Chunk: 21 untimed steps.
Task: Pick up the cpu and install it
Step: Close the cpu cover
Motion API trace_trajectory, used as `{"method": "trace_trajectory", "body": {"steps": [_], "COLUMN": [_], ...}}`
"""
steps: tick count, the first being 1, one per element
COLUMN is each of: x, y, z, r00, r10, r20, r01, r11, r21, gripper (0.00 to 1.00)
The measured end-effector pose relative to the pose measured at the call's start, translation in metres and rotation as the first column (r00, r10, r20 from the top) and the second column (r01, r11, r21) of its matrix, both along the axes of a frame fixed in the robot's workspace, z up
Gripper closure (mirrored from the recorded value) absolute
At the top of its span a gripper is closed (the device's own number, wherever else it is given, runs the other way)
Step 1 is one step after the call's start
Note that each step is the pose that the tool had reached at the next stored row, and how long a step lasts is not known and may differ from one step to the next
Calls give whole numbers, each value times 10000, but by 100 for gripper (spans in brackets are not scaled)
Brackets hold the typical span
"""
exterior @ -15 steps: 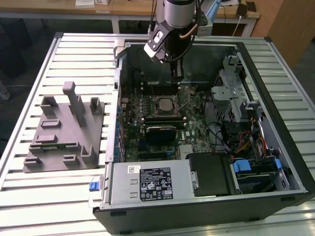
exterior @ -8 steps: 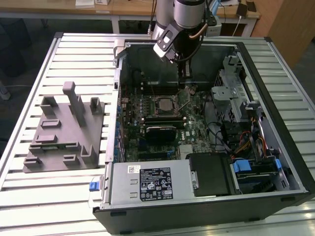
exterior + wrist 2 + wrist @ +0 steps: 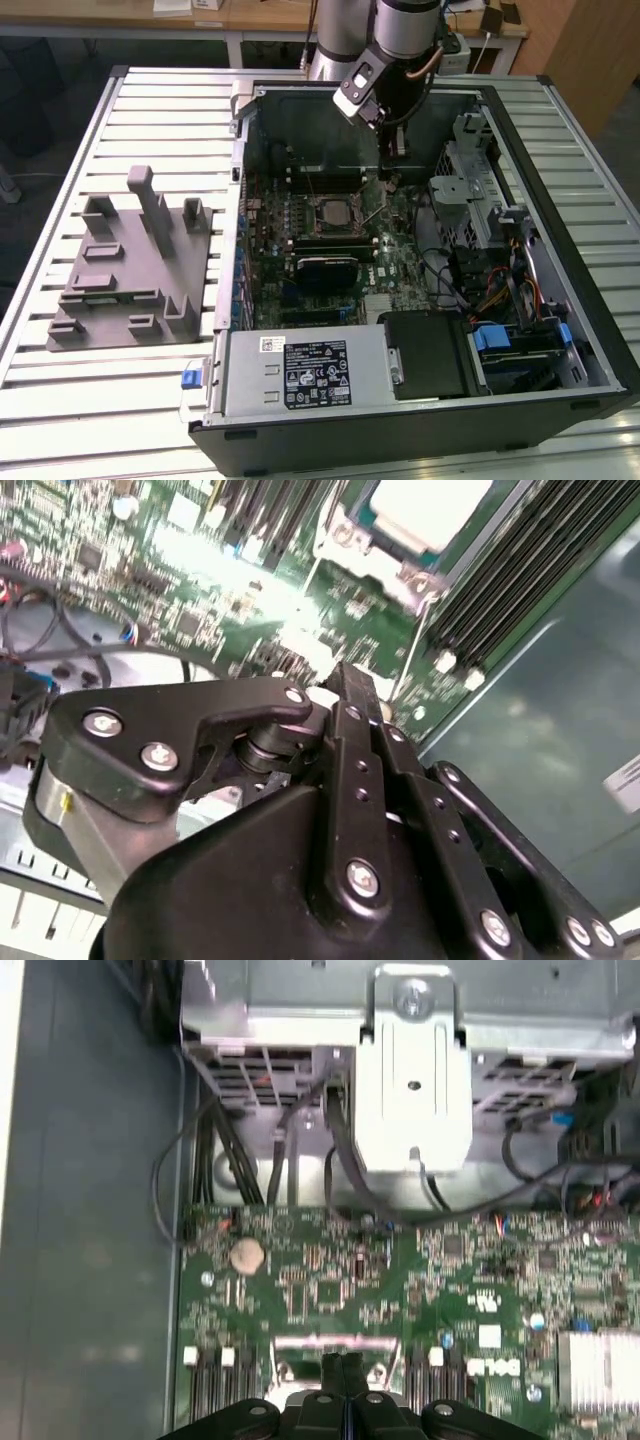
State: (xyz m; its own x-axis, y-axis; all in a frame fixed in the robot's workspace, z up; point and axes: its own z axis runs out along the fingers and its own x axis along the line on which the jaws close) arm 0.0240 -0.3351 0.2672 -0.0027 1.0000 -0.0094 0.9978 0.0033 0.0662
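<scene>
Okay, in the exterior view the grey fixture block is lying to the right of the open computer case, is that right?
No. The exterior view shows the grey fixture block lying to the exterior view's left of the open computer case, not its right.

The circuit board [image 3: 392, 262] is green, speckled with black and silver parts. The cpu [image 3: 430, 505] is pale silver, the end effector [image 3: 345, 1368] black, the fixture block [image 3: 130, 275] plain grey, and the counter [image 3: 60, 390] silvery with ribbed stripes.

A robotics lab: an opened computer case [image 3: 560, 330] on a slatted aluminium table [image 3: 120, 390], wooden desks [image 3: 250, 15] behind.
</scene>
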Motion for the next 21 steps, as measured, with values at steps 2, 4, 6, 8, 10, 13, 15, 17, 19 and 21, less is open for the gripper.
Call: {"method": "trace_trajectory", "body": {"steps": [2, 4, 6, 8, 10, 13, 15, 17, 19, 21], "x": [63, 122, 165, 195, 214, 238, 245, 248, 252, 255], "y": [0, 0, 0, 0, 0, 0, 0, 0, 0, 0], "z": [1, 1, 0, -8, -28, -76, -110, -145, -180, -218], "r00": [10000, 10000, 10000, 10000, 10000, 10000, 10000, 10000, 10000, 10000], "r10": [0, 0, 0, 0, 0, 0, -8, -23, -37, -52], "r20": [-5, -8, -9, -13, -23, -51, -60, -65, -70, -73], "r01": [0, 0, 0, 0, 0, 0, 8, 23, 37, 52], "r11": [10000, 10000, 10000, 10000, 10000, 10000, 10000, 10000, 10000, 10000], "r21": [-1, -3, -1, -2, -1, -2, -1, -1, -1, -2], "gripper": [89, 89, 89, 89, 89, 89, 89, 89, 89, 89]}}
